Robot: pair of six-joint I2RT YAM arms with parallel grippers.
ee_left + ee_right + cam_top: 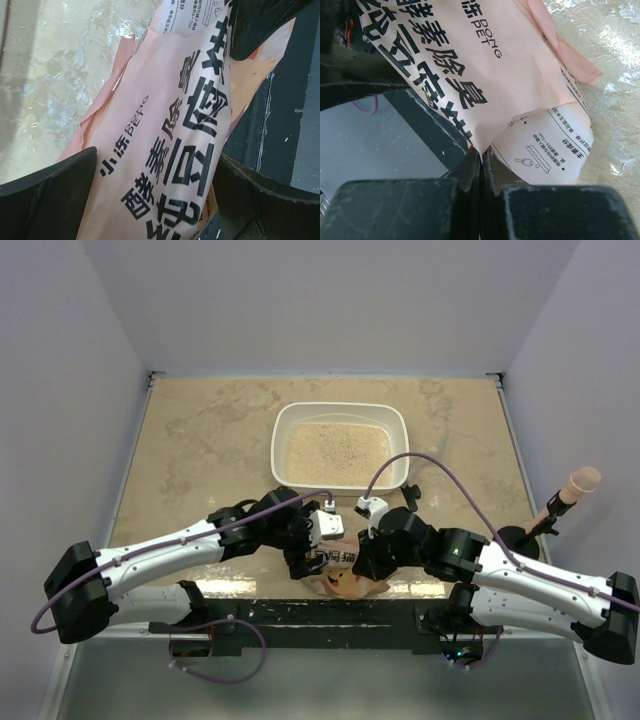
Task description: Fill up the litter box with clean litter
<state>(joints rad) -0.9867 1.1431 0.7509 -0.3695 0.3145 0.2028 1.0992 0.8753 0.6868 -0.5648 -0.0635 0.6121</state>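
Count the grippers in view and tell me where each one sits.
2. The left black two-finger gripper stands open astride the orange-pink printed soft bag at the near edge of the beige table; the right black gripper is shut on that bag's fold.

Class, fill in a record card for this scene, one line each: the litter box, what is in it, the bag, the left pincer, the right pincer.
litter box: white, shallow, at the far middle of the table
clean litter: pale granules covering the box floor
bag: orange-pink, printed, at the near table edge
left pincer: open, straddling the bag
right pincer: shut, pinching a fold of the bag
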